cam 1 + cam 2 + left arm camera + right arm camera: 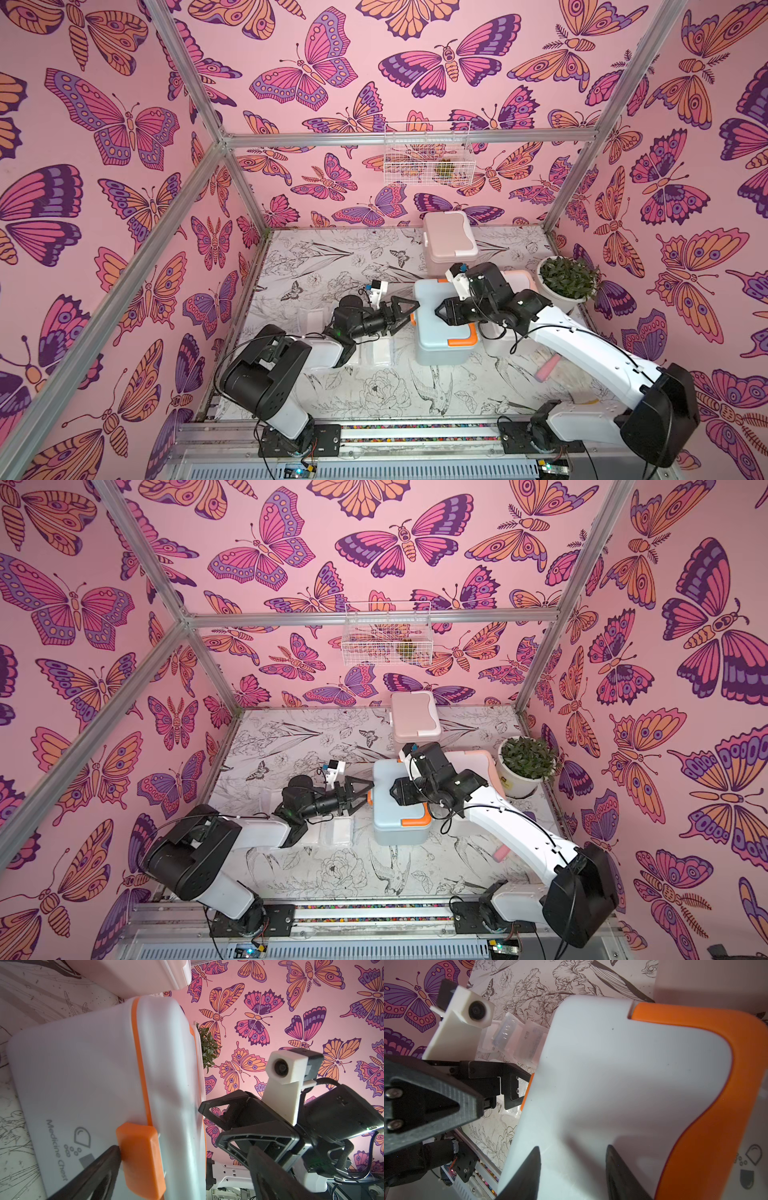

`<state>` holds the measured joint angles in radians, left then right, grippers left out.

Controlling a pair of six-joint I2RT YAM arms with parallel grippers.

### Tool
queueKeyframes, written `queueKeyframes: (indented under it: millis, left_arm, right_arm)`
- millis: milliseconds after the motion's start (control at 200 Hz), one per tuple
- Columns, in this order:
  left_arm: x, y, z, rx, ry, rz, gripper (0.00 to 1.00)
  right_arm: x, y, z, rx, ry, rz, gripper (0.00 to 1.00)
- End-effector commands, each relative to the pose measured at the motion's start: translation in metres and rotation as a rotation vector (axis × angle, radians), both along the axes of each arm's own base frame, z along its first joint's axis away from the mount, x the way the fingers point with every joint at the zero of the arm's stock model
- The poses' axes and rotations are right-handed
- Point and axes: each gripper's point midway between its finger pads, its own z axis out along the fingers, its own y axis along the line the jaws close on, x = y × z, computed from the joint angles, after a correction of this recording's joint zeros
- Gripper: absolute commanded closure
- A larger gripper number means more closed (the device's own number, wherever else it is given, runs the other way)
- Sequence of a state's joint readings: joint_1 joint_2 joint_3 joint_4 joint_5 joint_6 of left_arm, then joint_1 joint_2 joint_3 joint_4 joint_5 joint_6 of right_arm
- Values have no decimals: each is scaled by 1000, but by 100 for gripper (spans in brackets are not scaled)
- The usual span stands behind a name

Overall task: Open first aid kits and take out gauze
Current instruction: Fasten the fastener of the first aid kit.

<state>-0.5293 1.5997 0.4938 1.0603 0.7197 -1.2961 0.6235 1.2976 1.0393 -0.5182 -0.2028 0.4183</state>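
The blue-grey first aid kit (442,332) with orange trim stands shut mid-table. My left gripper (409,316) is open at its left side; in the left wrist view one finger (108,1159) touches the orange latch (141,1157), and the left gripper (184,1149) straddles the lid edge. My right gripper (438,311) hovers half open just over the lid (612,1076), and the right gripper (573,1148) has nothing between its fingers. The beige-pink kit (449,241) stands behind. The white kit (519,280) is partly hidden by my right arm. Gauze packets (380,353) (527,1043) lie on the table under my left arm.
A white pot with a green plant (567,282) stands at the right, close to my right arm. A wire basket (428,153) hangs on the back wall. A pink object (548,368) lies near the right front. Metal frame posts (569,208) line the table's corners.
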Motion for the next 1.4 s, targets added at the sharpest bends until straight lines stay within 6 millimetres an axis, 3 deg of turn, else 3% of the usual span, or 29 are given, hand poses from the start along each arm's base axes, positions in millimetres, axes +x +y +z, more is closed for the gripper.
queueKeyframes:
  millis: [0, 295, 791, 1397]
  left_arm:
    - [-2, -5, -2, -19, -7, -36, 3]
    - [-4, -17, 2, -39, -14, -63, 3]
    - [-17, -1, 24, -35, -48, -50, 3]
    - [-18, 14, 10, 22, -19, -12, 2]
  right_arm:
    - [-21, -12, -36, -84, 128, -1, 48]
    - [-22, -12, -39, -79, 136, -2, 48]
    - [-21, -11, -48, -96, 156, -3, 48]
    - [-20, -10, -50, -97, 163, -4, 48]
